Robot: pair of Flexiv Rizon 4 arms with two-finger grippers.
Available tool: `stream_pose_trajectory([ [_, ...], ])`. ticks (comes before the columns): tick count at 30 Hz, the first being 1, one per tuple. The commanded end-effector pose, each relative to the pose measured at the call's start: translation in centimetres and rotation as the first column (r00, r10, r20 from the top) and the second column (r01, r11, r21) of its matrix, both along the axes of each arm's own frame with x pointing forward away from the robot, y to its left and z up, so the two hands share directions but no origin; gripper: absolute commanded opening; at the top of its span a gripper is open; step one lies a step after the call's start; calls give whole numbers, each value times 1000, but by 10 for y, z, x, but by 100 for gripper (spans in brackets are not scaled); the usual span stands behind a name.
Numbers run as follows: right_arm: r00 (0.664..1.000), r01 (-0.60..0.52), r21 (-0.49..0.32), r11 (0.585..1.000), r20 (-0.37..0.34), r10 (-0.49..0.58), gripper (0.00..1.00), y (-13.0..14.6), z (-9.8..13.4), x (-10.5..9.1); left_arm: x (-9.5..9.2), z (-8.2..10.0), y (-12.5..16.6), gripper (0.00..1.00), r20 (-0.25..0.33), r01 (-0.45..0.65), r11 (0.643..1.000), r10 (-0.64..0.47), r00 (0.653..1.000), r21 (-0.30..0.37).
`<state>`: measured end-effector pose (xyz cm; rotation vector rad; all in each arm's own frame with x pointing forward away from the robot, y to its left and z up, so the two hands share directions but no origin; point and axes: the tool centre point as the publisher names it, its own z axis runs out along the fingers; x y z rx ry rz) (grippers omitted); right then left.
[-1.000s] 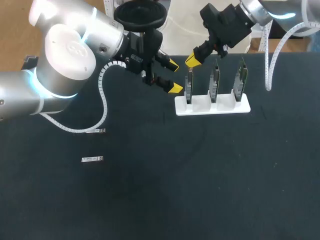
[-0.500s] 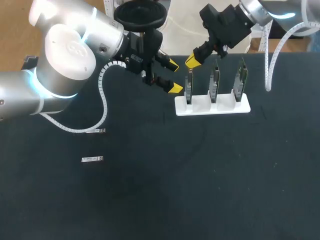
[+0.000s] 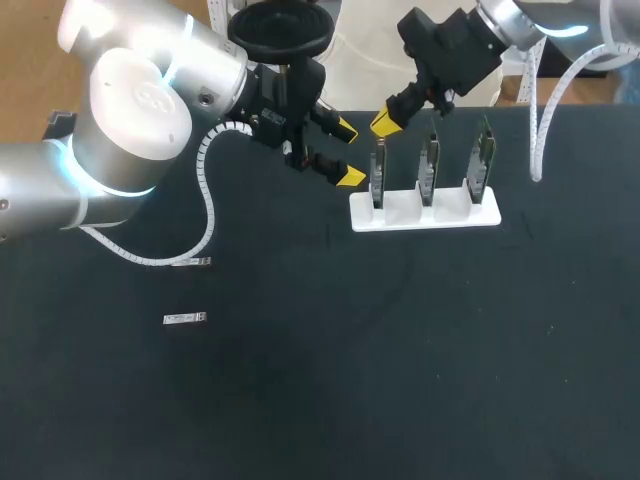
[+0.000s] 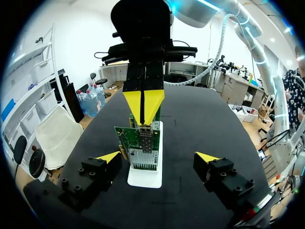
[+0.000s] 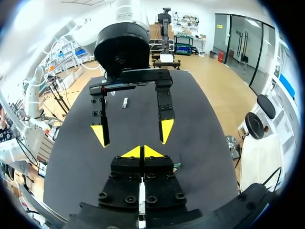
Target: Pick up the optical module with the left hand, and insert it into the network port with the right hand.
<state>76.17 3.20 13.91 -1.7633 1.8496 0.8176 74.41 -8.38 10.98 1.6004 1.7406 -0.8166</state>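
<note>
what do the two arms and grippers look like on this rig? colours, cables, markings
The left arm is silver-grey with rounded joints, a white joint cap and a glowing cyan ring. A white coiled cable runs along it. The right arm is silver too, with a white ribbed cable. The left gripper and right gripper are black with bolt holes and yellow wedge tips.

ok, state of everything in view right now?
left hand: open, empty.
right hand: shut, tips together.
boards: three, upright in the white holder.
optical modules: two, flat on the table, neither picked up.
</note>
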Motion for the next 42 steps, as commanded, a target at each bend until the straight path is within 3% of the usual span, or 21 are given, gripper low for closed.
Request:
stream_pose_trajectory([
  [1, 1000, 12, 22, 1000, 0, -12, 0, -3, -20, 2, 0, 0, 0, 100, 0, -3, 1000, 3, 1000, 3],
  [20, 997, -7, 82, 997, 74, 1, 0, -3, 17, -1, 0, 0, 0, 100, 0, -3, 1000, 3, 1000, 3],
  [25, 999, 1, 147, 989, 53, -9, 0, -9, 29, 3, 0, 0, 0, 100, 0, -3, 1000, 3, 1000, 3],
  [33, 1000, 8, 220, 976, 16, -12, 0, -39, 43, 9, 0, 0, 0, 100, 0, -3, 1000, 3, 1000, 3],
  [42, 1000, -5, 179, 984, -1, 5, 0, -73, 44, 6, 0, 0, 0, 100, 0, -3, 1000, 3, 1000, 3],
])
